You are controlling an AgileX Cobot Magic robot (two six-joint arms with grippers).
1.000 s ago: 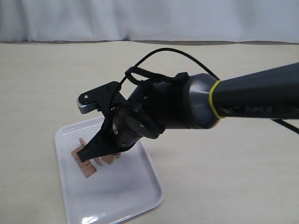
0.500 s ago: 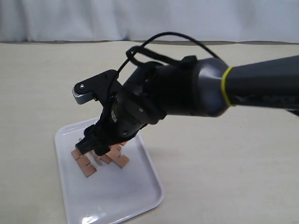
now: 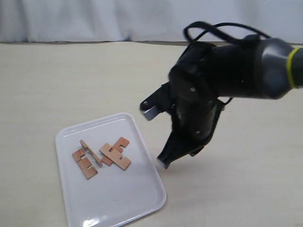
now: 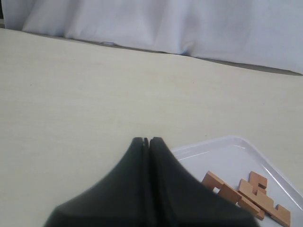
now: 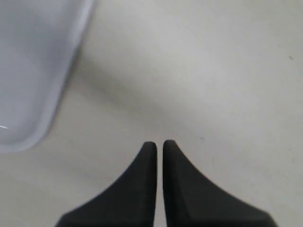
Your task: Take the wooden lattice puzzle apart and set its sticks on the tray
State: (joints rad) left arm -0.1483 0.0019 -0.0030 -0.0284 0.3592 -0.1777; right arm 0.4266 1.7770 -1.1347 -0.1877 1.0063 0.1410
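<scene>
Found reddish-brown notched wooden sticks (image 3: 102,158) lying loose on large white rectangular plastic tray (image 3: 118,198), lower left of frame.
Noted two small clusters, pieces touching within each. Recorded black right pincer (image 3: 163,163) over beige desk (image 3: 71,80), just beside tray's right rim, narrowed to a slit, gripping nothing. Recorded black left pincer (image 4: 146,140) pressed fully together, likewise empty.

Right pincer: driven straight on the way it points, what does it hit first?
Probably bare table, just beside the tray. The shut right pincer points down past the rim, not into it. Depth is unclear.
</scene>
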